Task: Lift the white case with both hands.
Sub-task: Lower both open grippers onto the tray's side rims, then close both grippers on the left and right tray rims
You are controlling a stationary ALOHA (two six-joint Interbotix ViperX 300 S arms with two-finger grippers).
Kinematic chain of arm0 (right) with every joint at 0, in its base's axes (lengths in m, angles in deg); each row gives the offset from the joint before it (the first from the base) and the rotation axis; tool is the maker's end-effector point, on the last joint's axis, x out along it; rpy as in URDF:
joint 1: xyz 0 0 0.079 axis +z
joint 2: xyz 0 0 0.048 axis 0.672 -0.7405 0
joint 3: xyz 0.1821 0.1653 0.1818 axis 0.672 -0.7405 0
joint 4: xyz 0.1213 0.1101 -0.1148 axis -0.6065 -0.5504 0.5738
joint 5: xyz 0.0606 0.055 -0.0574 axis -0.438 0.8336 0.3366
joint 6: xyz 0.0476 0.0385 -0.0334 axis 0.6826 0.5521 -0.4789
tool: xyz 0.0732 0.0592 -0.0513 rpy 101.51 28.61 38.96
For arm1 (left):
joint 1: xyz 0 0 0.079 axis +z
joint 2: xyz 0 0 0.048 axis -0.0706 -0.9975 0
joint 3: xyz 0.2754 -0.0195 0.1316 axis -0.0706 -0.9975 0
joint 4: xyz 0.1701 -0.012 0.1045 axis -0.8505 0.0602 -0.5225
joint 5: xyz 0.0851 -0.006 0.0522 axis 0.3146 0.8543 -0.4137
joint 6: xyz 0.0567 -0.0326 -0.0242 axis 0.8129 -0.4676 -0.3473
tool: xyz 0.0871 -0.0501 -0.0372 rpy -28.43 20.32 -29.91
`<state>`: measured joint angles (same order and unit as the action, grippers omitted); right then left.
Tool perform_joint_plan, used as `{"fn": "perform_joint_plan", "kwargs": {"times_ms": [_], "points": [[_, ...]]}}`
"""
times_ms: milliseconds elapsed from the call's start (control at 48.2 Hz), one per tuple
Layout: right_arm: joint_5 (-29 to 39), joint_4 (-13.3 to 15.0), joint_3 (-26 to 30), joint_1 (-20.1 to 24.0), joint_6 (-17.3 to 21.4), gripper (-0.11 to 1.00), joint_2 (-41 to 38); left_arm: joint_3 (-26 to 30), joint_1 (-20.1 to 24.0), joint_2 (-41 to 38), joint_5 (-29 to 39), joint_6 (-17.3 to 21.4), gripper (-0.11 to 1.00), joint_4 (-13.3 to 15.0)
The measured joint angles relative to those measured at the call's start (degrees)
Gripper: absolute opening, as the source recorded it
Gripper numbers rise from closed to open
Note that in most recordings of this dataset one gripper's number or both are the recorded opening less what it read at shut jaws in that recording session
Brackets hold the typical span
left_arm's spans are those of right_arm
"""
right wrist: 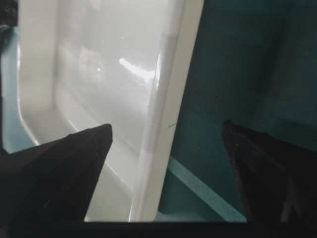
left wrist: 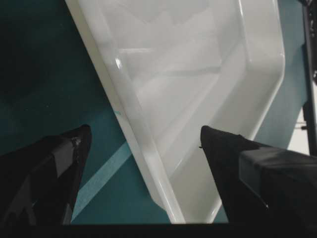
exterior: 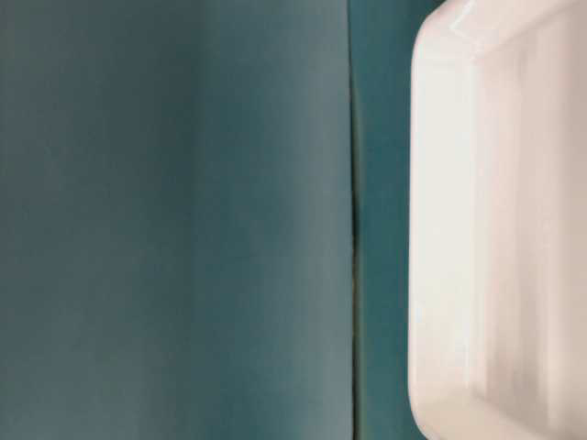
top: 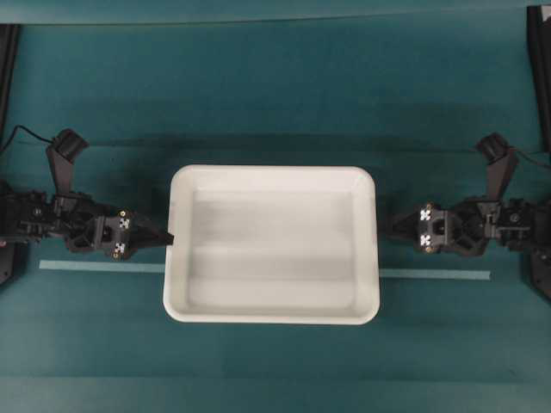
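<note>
The white case lies flat on the teal table, its floor bare. My left gripper is at the case's left side and my right gripper at its right side. In the left wrist view the left gripper is open and straddles the case rim, one finger outside over the table and the other over the floor, both apart from the rim. The right gripper is likewise open across the case rim, with gaps either side. The table-level view shows only one end of the case.
A thin pale tape strip runs across the table and passes under the case, coming out on the right. Black frame posts stand at the back corners. A seam in the teal cover runs beside the case.
</note>
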<state>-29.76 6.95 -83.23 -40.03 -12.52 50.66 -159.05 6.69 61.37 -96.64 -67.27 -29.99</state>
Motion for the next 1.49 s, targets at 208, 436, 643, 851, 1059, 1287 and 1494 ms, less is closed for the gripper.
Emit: {"fn": "perform_joint_plan", "kwargs": {"times_ms": [208,436,643,851,1059,1287,1494], "points": [[-1.5,0.0,2.1,0.2,0.0,0.94,-3.3,0.9,0.9,-1.1,-0.4,1.1,0.96,0.1],[-2.5,0.0,3.9,0.4,0.1,0.94,-5.0,2.7,1.3,-2.2,-0.5,2.1,0.96,0.0],[-2.6,0.0,4.4,0.5,0.1,0.94,-5.1,4.0,1.2,-3.4,-0.5,2.4,0.96,0.1],[-2.6,0.0,5.1,1.1,0.3,0.94,-5.4,4.0,0.8,-3.7,-0.4,2.4,0.96,0.0],[-2.5,0.0,5.3,1.2,1.2,0.92,-5.5,4.0,0.4,-3.7,-0.3,2.3,0.94,0.1],[2.8,0.0,6.2,1.3,4.0,0.59,-5.6,4.4,0.2,-3.7,1.2,2.4,0.77,0.1],[9.1,-0.1,7.6,1.2,5.3,0.13,-5.6,6.0,0.2,-3.7,5.8,2.3,0.23,0.1]]}}
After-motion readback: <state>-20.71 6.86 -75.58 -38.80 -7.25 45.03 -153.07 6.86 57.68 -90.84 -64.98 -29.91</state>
